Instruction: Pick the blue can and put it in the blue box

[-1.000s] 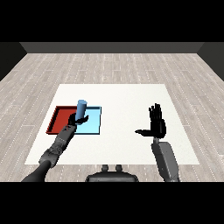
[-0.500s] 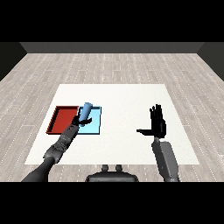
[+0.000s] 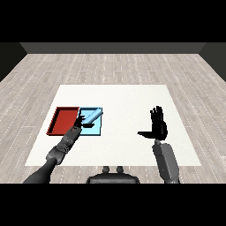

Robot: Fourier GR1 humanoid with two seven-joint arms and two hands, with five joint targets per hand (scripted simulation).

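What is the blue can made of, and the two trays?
The blue can looks like smooth painted metal, though plain pale blue could be plastic. The red tray and the light blue tray look like matte plastic: flat colour, no shine, thin raised rims.

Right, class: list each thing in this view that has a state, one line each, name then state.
blue can: tilted far over, above the light blue tray, left hand at its lower end.
left hand: opening, letting go of the can.
right hand: open, fingers straight, holding nothing.
light blue tray: flat on the table beside the red tray.
red tray: nothing in it.
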